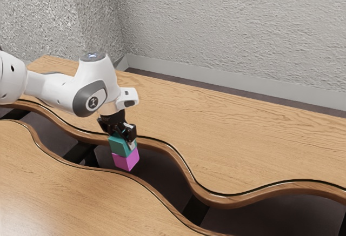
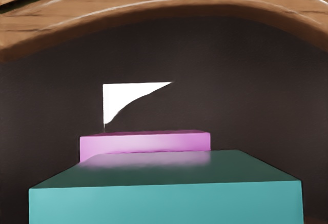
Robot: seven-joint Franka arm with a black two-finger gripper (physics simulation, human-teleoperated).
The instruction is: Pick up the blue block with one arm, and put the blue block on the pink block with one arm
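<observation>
Blue block [image 1: 120, 145], clamped in our gripper [image 1: 122, 135], sits offset on the pink block [image 1: 125, 161] near the wavy edge of the table [image 1: 227, 133], so releasing may topple it.

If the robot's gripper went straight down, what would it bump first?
The blue block, already held in the gripper. That block seems to rest on the pink block right beneath, so pushing down would press both together.

From the blue block [image 1: 119, 145] on the pink block [image 1: 125, 160], we find the dark channel [image 1: 162, 174] open toward the exterior view's 4 o'clock. The far tabletop [image 1: 227, 122] hems us at 1, the near tabletop [image 1: 54, 193] at 7.
</observation>
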